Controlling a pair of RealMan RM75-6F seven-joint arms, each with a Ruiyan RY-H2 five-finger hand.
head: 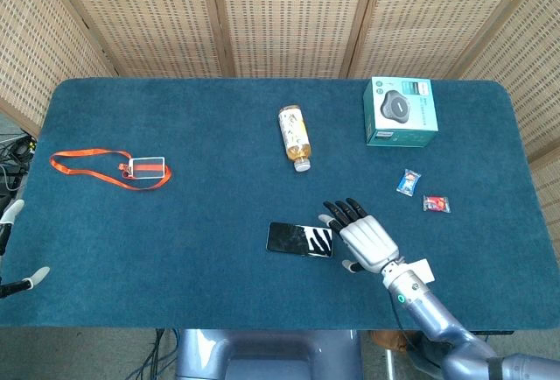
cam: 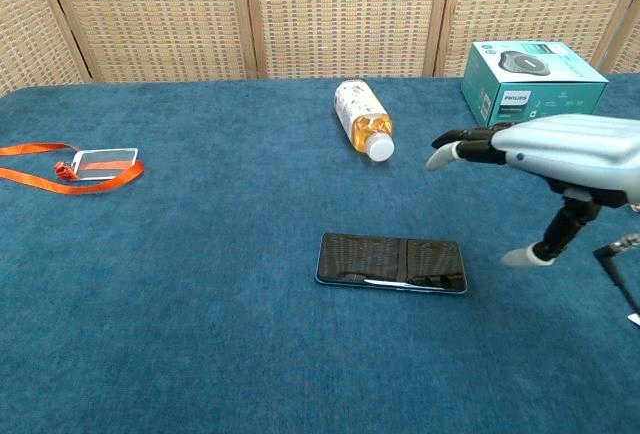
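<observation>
Right hand (head: 366,242) hovers, fingers spread and holding nothing, at the smartphone's (head: 299,239) right end.
The black phone lies flat at lower centre of the blue table (head: 175,240); a tea bottle (head: 296,137) lies above it, a teal box (head: 401,111) at upper right. Only left hand fingertips (head: 10,211) show at the left edge; their state is unclear.

The right robot hand (head: 363,238) hovers flat, fingers spread and empty, arm stretched forward.
</observation>
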